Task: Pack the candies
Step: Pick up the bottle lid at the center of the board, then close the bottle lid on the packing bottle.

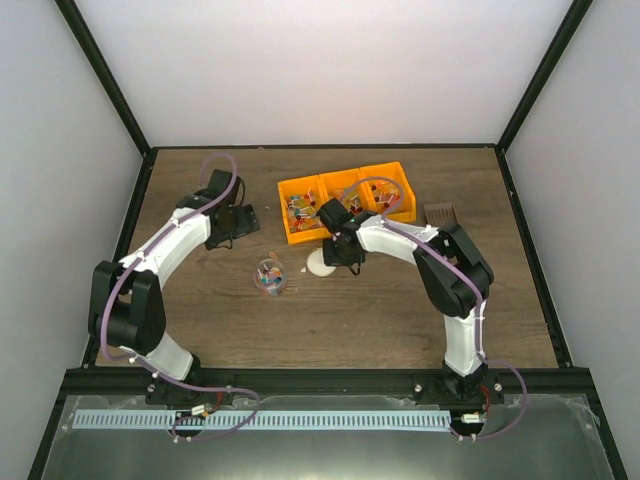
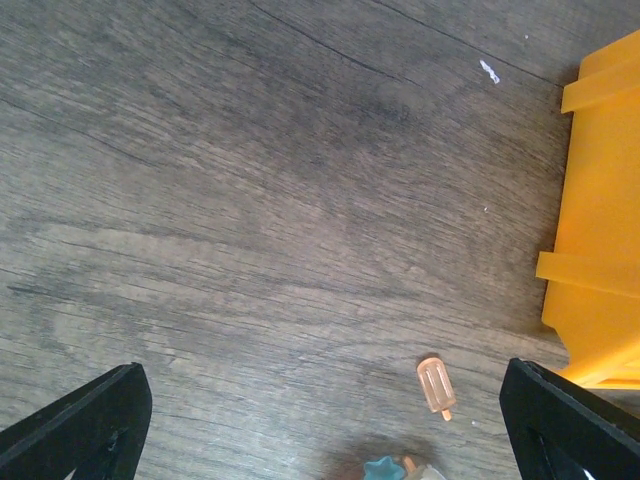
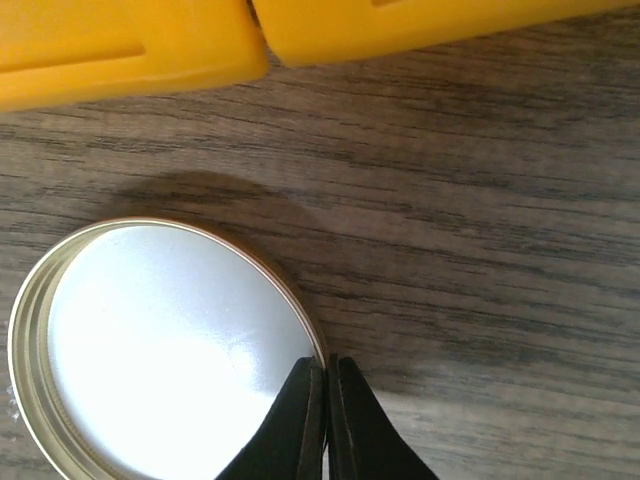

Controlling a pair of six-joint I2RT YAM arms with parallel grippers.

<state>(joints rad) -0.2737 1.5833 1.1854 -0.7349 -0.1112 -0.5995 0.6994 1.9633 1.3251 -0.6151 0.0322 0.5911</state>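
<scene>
Right tool [image 3: 326, 400]: fingers drawn together, tips meeting right at the gold rim of the cream lid [image 3: 170, 340], on its 4 o'clock edge in the wrist view. Whether the thin rim is actually caught between them cannot be told. The lid lies hollow side up on the desk [image 1: 400, 310], just at 6 o'clock of the orange bins [image 1: 345, 184]. Left tool [image 2: 322, 385]: fingers spread wide with nothing between them, hanging over bare wood at 9 o'clock of the bins. Some of the candies [image 1: 268, 280] sit in a small clear jar [image 1: 257, 270], near the lid at its 8 o'clock, and more lie in the bin compartments. One stray orange sweet [image 2: 436, 386] lies loose on the desk by the bin's corner. The step in hand looks to be taking up the lid to cap the jar. A nip on one edge would likely let the lid hang and swing, so the lift should be slow, straight and low. If the lid stays behind, the fingers should part and straddle the rim wall deeper. The lid would need turning over before it can seat. The jar looks light and apt to tip, so the left tool could steady it. The stray sweet probably belongs inside before capping.
</scene>
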